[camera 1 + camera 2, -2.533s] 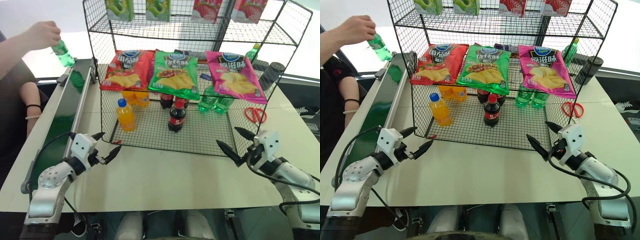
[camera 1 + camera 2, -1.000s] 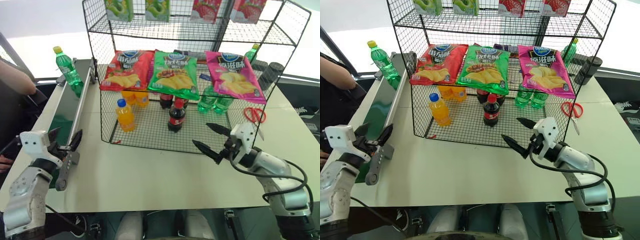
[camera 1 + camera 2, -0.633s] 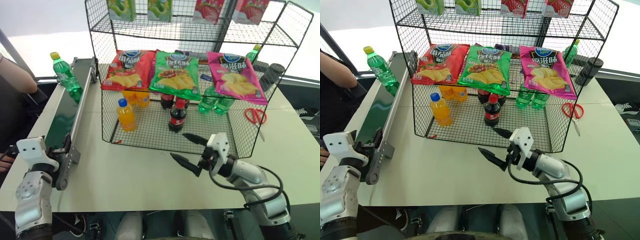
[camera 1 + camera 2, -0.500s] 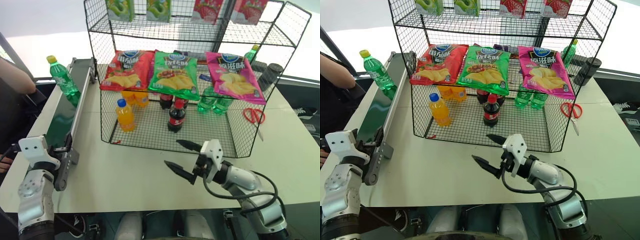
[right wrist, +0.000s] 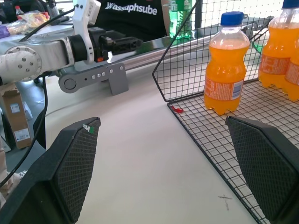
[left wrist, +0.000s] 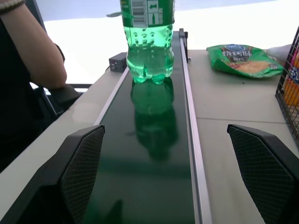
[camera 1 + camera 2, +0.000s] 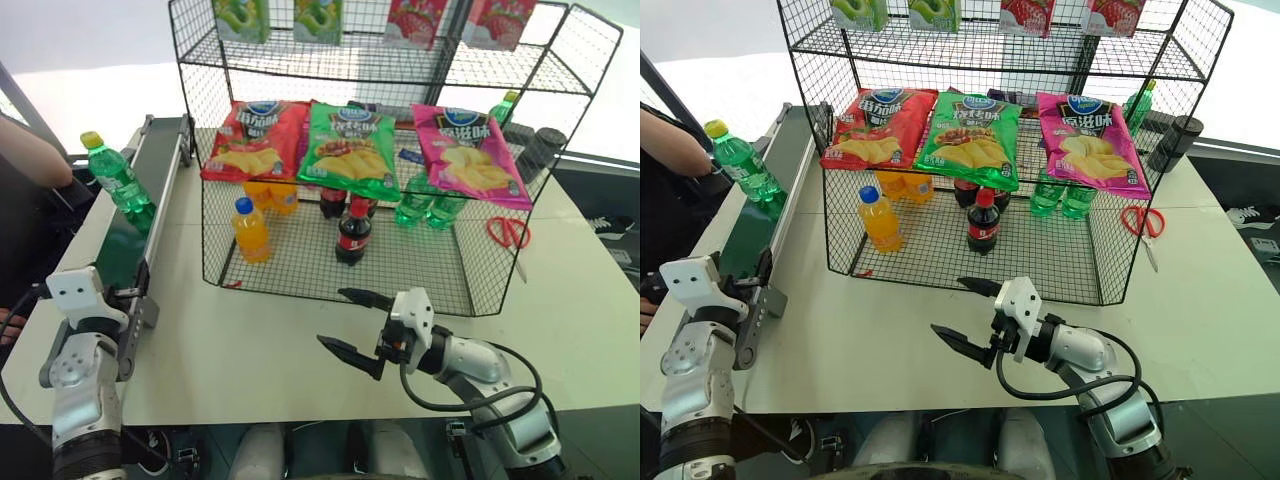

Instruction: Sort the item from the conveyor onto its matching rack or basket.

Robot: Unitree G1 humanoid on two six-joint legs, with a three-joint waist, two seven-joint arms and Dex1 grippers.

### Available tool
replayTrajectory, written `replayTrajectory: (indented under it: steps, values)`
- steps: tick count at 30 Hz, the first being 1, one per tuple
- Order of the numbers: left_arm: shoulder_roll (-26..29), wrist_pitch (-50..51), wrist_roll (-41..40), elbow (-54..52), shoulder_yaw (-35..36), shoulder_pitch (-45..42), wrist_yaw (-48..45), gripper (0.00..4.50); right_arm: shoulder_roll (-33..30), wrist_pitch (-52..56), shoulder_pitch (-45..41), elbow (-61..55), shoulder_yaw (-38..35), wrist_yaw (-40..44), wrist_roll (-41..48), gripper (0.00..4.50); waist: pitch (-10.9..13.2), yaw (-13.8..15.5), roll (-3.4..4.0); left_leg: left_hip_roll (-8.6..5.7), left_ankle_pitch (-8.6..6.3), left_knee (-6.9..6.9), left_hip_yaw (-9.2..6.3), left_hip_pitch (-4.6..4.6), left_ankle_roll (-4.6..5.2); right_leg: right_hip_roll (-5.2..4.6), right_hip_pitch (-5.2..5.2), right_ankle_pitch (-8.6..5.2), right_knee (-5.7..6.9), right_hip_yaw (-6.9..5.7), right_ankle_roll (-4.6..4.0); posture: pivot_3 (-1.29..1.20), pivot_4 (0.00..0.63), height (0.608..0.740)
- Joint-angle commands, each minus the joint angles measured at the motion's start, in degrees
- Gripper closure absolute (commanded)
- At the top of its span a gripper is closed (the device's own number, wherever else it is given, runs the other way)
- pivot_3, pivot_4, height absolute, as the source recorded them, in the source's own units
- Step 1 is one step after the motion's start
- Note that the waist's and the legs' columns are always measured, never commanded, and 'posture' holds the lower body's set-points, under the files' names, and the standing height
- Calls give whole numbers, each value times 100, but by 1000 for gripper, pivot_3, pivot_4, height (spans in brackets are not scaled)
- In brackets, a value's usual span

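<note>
The item, a clear-green soda bottle (image 7: 115,181) with a yellow cap, stands upright on the conveyor (image 7: 128,243), a dark green belt along the table's left side. My left gripper (image 6: 164,127) is open at the belt's near end and faces up the belt, with the bottle (image 6: 148,44) well ahead of it. My right gripper (image 7: 330,317) hangs open and empty over the table, just in front of the black wire rack (image 7: 205,220). In the right wrist view an orange bottle (image 5: 225,74) stands inside the rack's left front corner.
The rack's floor holds orange bottles (image 7: 250,230), a cola bottle (image 7: 352,232) and green bottles (image 7: 425,208), with chip bags hanging above. A person's arm (image 7: 35,155) is beside the belt's far left. Red scissors (image 7: 505,232) lie right of the rack.
The person set the bottle on the belt and let go; it has ridden toward me. My left gripper moved to the belt's end. My right gripper swung left across the rack's front.
</note>
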Motion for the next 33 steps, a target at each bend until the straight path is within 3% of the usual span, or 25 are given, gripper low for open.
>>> replayTrajectory:
  steps: [1, 33]
  values:
    - [18, -211, 60, 60, 78, -75, 166, 0, 52, -154, -88, -14, 26, 95, 60, 27, 0, 0, -1, 0, 0, 0, 0, 0, 0, 0, 0, 0, 0, 0, 0, 0, 150, 724]
    - [-67, -554, -57, 359, 218, -236, 587, 0, 55, 25, -216, -90, 38, 169, 255, 27, -1, 2, -1, 0, 0, 0, 0, 0, -1, -2, 1, 0, 0, -3, 1, 0, 150, 724]
